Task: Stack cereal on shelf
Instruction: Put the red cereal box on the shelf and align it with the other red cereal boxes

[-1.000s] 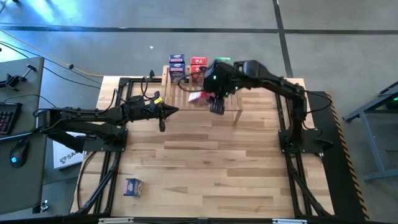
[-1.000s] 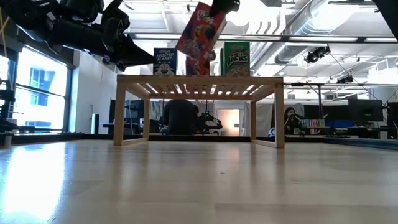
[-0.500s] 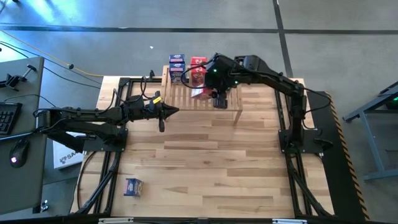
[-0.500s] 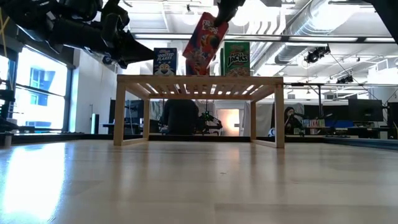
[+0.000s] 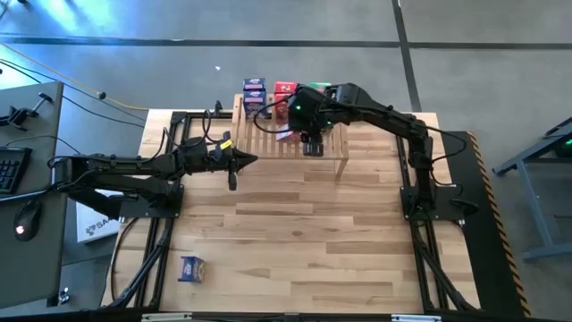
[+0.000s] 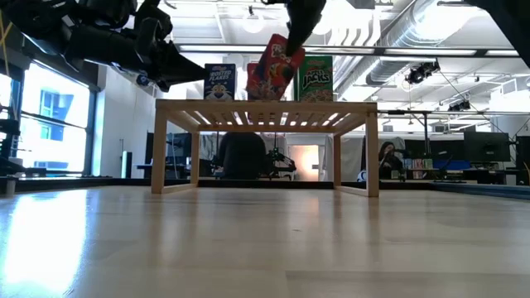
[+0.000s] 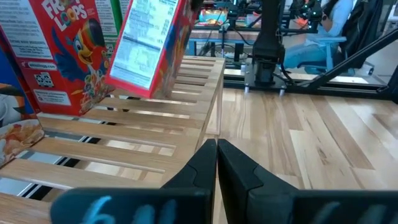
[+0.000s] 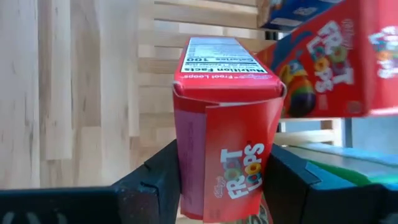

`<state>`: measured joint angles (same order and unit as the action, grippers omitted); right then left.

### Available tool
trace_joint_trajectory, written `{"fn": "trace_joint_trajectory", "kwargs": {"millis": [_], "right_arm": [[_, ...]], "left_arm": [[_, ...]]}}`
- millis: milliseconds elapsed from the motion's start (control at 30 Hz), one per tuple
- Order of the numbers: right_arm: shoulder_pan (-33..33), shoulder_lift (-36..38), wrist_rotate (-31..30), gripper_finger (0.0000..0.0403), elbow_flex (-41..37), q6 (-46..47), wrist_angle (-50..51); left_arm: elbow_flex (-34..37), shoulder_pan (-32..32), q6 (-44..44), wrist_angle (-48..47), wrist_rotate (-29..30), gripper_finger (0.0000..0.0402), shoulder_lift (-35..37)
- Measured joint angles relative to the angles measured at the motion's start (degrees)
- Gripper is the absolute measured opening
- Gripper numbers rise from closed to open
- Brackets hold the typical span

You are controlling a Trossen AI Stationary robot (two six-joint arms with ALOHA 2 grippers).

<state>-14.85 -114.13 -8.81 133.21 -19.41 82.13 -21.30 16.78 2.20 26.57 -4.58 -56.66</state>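
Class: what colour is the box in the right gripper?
Red box, clearest in the right wrist view.

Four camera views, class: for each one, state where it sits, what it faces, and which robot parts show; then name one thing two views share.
High: overhead, facing down; both dark arms, light slatted wooden shelf.
Low: table height, facing the shelf; arms enter from above.
Left wrist: on the left arm, facing the shelf; shut left pincer.
Right wrist: on the right arm; right pincer grips a red cardboard Froot Loops box.
Shared: both wrist views show that held box.
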Motion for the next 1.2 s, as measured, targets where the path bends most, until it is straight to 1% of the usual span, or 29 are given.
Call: {"fn": "trace_joint_trajectory", "kwargs": {"millis": [133, 200, 467, 567, 767, 867, 967, 1033, 1100, 1167, 1200], "right_arm": [[0.0, -0.3, -0.1, 0.0167, 0.0, -0.4, -1.0], [0.0, -0.2, -0.3, 0.0175, 0.0, -0.6, -1.5], [0.0, -0.2, -2.6, 0.0243, 0.0, -0.2, -4.5], [0.0, -0.2, -4.6, 0.0258, 0.0, -0.3, -5.8], [0.2, -0.1, -8.7, 0.0264, 0.3, -2.1, -9.1], [1.0, 0.3, -11.2, 0.0263, 1.8, -3.4, -10.1], [2.4, 2.0, -14.4, 0.0250, 1.2, -4.0, -10.1], [3.0, 2.8, -14.6, 0.0223, 1.2, -2.4, -8.8], [3.3, 3.2, -11.9, 0.0181, 1.2, -0.1, -7.1], [3.8, 3.3, -9.3, 0.0128, 0.0, 1.6, -7.3], [4.1, 3.3, -9.0, 0.0099, -1.0, 2.1, -7.3]], "left_arm": [[0.0, -0.1, 0.0, 0.0, 0.0, 0.0007, 0.0], [0.0, -0.1, 0.0, 0.0, -0.2, 0.0007, 0.0], [0.0, -0.1, 0.0, 0.0, -0.5, 0.0007, 0.0], [0.0, -0.1, 0.0, 0.0, -0.5, 0.0007, 0.0], [0.0, -0.1, 0.0, 0.0, -0.5, 0.0007, 0.0], [0.0, -0.1, 0.0, 0.0, -0.5, 0.0007, 0.0], [0.0, -0.1, 0.0, -0.1, -0.4, 0.0007, 0.0], [0.0, -0.1, -0.3, -0.1, -0.4, 0.0007, 0.0], [0.0, -0.1, -0.9, -0.1, -0.4, 0.0007, 0.0], [0.0, 0.0, -1.6, -0.1, -0.3, 0.0007, 0.0], [0.0, 0.0, -1.7, 0.1, 0.2, 0.0007, 0.0]]}}
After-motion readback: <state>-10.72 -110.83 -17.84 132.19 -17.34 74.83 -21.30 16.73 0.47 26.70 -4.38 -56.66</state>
